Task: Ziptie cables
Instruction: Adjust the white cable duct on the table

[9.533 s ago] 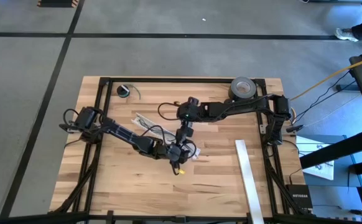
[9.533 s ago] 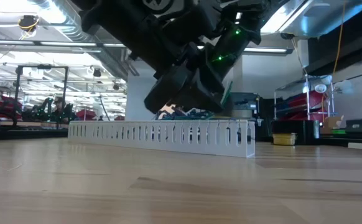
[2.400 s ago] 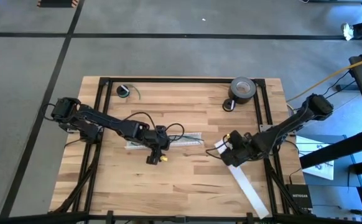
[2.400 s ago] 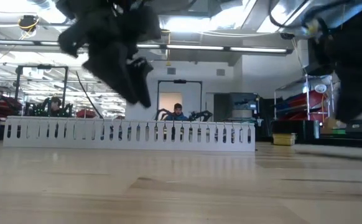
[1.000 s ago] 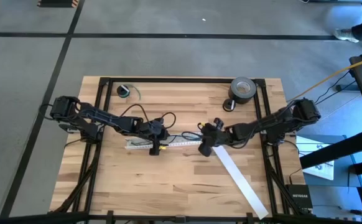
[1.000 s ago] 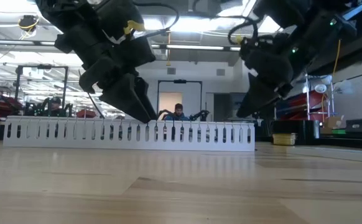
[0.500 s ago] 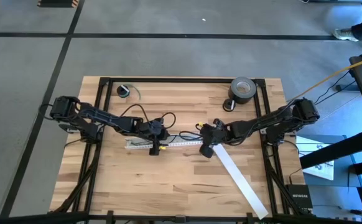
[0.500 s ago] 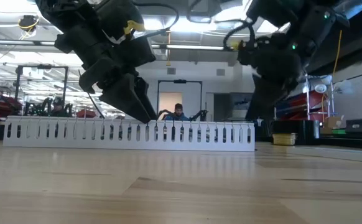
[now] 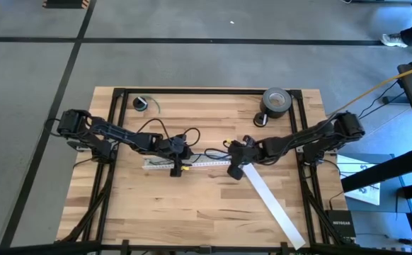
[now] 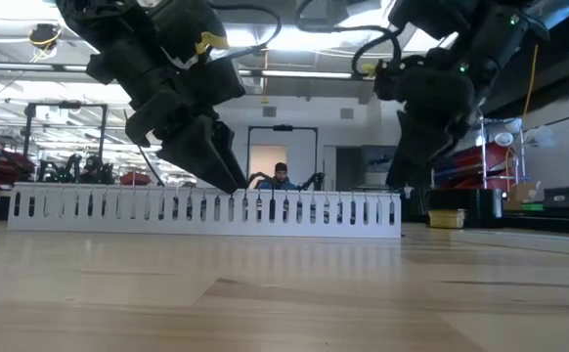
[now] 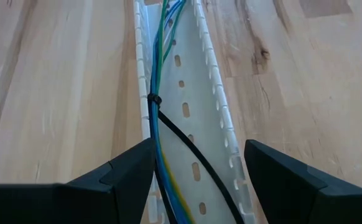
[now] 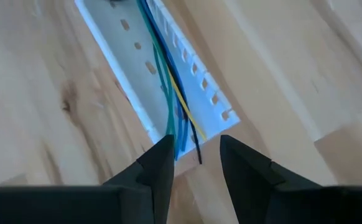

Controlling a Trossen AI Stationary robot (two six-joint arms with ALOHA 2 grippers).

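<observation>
A white slotted channel (image 9: pixel 192 163) lies across the middle of the table. The cables (image 11: pixel 159 74) run along inside it, grey, green, blue and yellow wires. A black ziptie (image 11: pixel 187 149) is looped round them, its tail trailing toward my left gripper (image 11: pixel 199 146). That gripper (image 9: pixel 175 170) is open, slanting down over the channel's left part with one finger on each side of the wires. My right gripper (image 9: pixel 233 172) points steeply down at the channel's right end, at the cable ends (image 12: pixel 181 146). Its fingers (image 12: pixel 196 140) stand a little apart with the cable ends between them.
A long white strip (image 9: pixel 273 209) lies slanted from beside my right gripper toward the near right corner. A grey tape roll (image 9: pixel 277 100) sits at the far right and a small wire coil (image 9: pixel 141 104) at the far left. A person (image 10: pixel 281 174) sits far behind the table.
My right gripper has tipped its fingers more steeply down over the channel's right end and shifted along the table. The channel, the cables and the white strip have shifted and turned.
</observation>
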